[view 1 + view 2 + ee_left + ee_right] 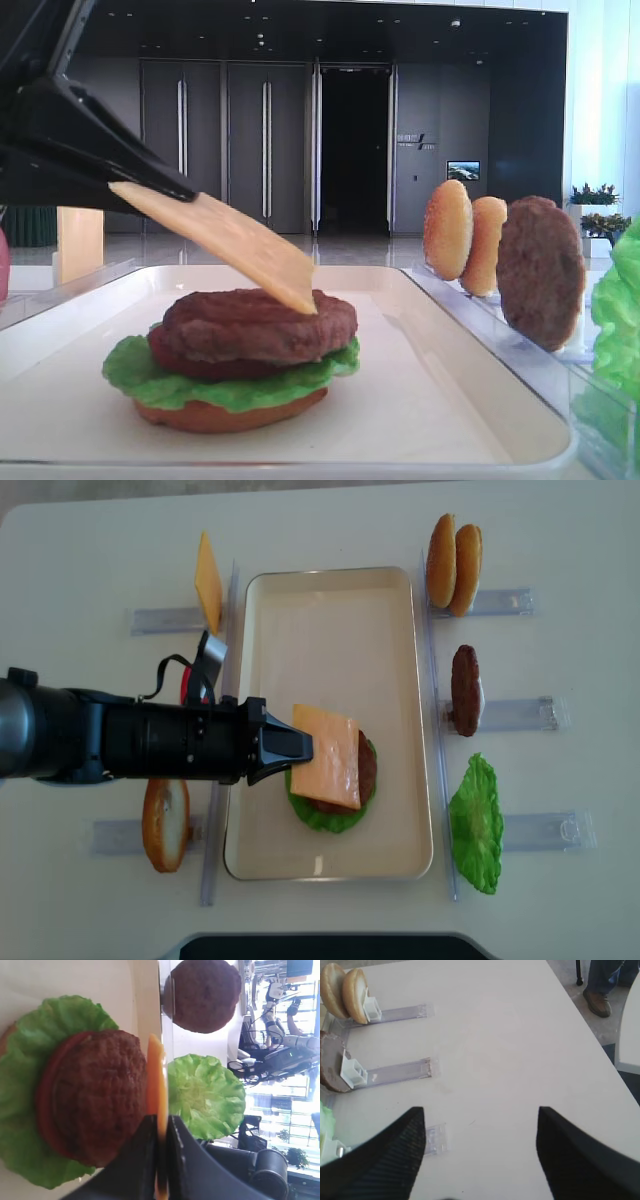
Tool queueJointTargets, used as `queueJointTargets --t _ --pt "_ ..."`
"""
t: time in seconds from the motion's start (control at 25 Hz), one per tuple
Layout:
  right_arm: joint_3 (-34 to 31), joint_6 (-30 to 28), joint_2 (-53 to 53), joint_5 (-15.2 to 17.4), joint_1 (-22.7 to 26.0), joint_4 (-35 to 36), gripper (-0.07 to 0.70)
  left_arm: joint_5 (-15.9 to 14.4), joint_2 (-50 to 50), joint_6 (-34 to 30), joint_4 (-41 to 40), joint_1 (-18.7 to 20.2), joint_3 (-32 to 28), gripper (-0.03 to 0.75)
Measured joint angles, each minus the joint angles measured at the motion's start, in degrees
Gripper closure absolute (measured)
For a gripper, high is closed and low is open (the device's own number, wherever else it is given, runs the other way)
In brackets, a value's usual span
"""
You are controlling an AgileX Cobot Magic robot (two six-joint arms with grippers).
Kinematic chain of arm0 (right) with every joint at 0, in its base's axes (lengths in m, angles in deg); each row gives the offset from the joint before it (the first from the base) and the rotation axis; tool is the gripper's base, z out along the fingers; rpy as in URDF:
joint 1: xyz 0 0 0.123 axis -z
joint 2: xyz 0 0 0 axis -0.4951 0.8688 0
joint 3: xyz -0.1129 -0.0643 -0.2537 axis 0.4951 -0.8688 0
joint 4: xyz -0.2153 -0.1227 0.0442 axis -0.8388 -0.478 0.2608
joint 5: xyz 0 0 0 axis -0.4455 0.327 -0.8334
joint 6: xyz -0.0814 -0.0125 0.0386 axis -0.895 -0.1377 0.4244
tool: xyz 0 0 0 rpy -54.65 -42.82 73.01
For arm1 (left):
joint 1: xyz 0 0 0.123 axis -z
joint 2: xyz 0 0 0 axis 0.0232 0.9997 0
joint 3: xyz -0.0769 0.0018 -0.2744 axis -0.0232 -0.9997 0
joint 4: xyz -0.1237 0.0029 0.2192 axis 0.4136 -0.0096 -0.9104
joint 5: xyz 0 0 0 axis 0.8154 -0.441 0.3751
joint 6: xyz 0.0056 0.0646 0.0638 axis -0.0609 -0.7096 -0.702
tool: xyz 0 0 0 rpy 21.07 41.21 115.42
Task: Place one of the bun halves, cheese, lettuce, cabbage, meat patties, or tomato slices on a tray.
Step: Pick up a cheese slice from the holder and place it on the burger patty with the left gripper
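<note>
White desk (330,520) all around, your left gripper (300,745) pinches the cheese (328,755) tilted over the patty (258,325), so lower it flat, then let go.

This looks like a robot lab or demonstration area inside a large office building. Behind the white table (560,540) there is a wide hall with dark wall panels, tall double doors (225,150) with long metal handles, a small lit screen (463,170) and potted plants (592,195). In the left wrist view, another robot arm (280,1020) and cables stand near bright windows. The food on the table is plastic and stands in clear holder racks (500,602), arranged around a cream tray (330,590).
</note>
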Motion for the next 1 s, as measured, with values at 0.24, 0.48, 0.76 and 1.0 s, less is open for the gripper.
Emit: queueJointTargets --t 0.24,0.48,0.76,1.0 --pt "0.0 0.0 0.0 0.0 0.0 0.0 0.150 -0.9 0.0 0.0 0.0 0.0 0.1 0.678" --pt "0.0 0.0 0.0 0.0 0.0 0.0 0.150 -0.4 0.0 0.1 0.0 1.6 2.3 0.678" --pt "0.0 0.0 0.0 0.0 0.0 0.0 0.150 0.8 0.0 0.1 0.0 1.7 2.7 0.678" --pt "0.0 0.0 0.0 0.0 0.0 0.0 0.150 2.2 0.0 0.1 0.0 3.1 2.9 0.678"
